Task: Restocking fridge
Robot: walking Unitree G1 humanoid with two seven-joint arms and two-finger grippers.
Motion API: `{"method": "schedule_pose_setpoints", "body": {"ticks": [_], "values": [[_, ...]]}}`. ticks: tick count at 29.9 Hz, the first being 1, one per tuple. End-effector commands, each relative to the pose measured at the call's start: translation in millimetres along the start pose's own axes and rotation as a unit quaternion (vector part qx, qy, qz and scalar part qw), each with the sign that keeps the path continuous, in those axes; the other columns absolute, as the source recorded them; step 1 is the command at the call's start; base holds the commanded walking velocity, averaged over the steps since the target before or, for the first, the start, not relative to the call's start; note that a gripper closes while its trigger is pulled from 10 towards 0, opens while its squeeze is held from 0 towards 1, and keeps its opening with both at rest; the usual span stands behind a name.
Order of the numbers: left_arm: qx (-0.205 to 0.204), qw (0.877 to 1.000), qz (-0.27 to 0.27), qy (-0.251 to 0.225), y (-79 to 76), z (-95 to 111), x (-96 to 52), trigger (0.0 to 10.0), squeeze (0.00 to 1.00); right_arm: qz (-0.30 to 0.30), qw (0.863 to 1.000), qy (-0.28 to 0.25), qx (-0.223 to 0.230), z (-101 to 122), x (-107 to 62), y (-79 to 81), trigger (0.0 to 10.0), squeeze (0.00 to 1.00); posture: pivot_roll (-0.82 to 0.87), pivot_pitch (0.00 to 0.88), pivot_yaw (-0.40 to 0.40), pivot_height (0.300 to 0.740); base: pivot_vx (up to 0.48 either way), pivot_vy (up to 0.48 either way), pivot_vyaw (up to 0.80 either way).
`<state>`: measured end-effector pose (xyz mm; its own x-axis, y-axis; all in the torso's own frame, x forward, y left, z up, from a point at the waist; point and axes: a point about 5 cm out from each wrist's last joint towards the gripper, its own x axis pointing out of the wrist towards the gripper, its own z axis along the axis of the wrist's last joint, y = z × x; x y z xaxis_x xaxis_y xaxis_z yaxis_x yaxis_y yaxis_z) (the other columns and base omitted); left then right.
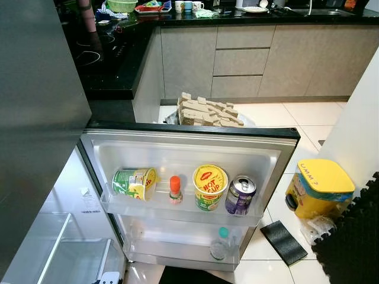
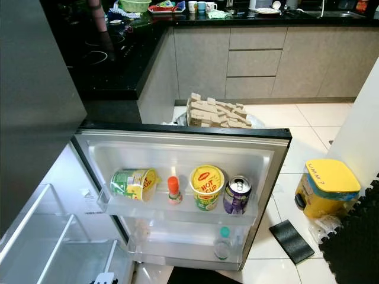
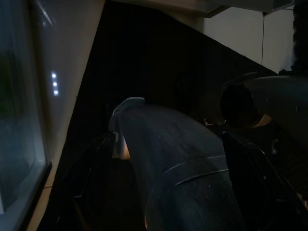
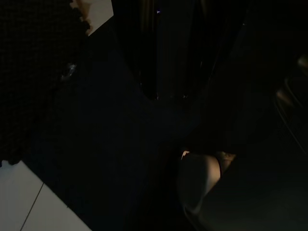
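Observation:
The lower fridge door (image 1: 189,137) stands wide open in front of me. Its upper door shelf (image 1: 177,208) holds a green and yellow noodle cup (image 1: 135,182) lying on its side. Beside it are a small orange-capped bottle (image 1: 175,189), an upright yellow Hot Cup (image 1: 209,187) and a purple can (image 1: 240,194). A clear bottle with a green cap (image 1: 220,244) stands on the lower door shelf. Glass shelves of the fridge interior (image 1: 59,248) lie at the lower left. Both arms are moving; the wrist views are very dark and show only vague curved shapes.
The grey upper fridge door (image 1: 35,118) fills the left side. A stack of cardboard pieces (image 1: 207,112) sits behind the open door. A yellow bin (image 1: 320,186), a black pad (image 1: 283,241) and a black foam mat (image 1: 355,236) lie on the tiled floor at right. A black counter (image 1: 112,59) runs behind.

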<state>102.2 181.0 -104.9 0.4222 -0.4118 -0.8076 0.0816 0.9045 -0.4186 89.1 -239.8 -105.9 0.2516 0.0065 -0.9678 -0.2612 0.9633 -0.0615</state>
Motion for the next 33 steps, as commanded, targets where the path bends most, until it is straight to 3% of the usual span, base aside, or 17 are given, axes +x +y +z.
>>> {"method": "schedule_pose_setpoints", "body": {"ticks": [1, 33], "values": [[-0.015, 0.999, -0.014, 0.029, -11.1, -17, 3.5, 10.0, 0.00, -0.005, 1.000, 0.004, -0.013, 2, -0.1, -2.0, 10.0, 0.00, -0.05, 0.000, -0.021, 0.740, 0.000, -0.472, 0.00], [-0.027, 0.999, -0.011, 0.041, -13.4, -28, 2.4, 10.0, 0.00, 0.013, 0.999, 0.031, -0.034, -13, -1.6, 0.1, 10.0, 0.00, -0.06, 0.000, -0.034, 0.740, 0.000, -0.466, 0.00]]}}
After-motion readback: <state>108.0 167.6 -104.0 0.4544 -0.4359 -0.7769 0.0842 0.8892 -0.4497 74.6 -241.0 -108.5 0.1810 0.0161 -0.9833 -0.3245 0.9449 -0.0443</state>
